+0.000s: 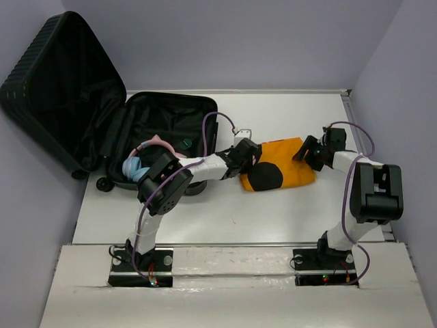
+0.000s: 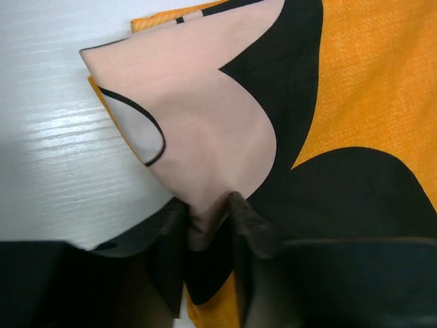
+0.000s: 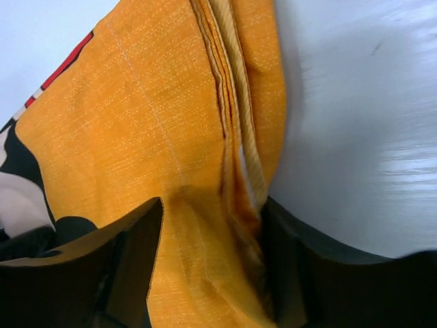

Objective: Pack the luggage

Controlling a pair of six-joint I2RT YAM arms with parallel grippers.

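The luggage [image 1: 172, 100] is a black hard-shell suitcase lying open at the back left, with its ribbed lid [image 1: 58, 75] leaning on the left wall. A folded orange garment [image 1: 290, 162] with black and pink patches lies on the table right of it. My left gripper [image 1: 250, 160] is at the garment's left end, closing on a pinch of its pink and black cloth [image 2: 205, 222]. My right gripper [image 1: 306, 153] is at the right end. Its jaws are closing on the bunched folded orange edge [image 3: 212, 232].
Pink headphones [image 1: 154, 144] and a blue item [image 1: 134, 169] lie in the suitcase's near half. Grey walls close in the table at the left, back and right.
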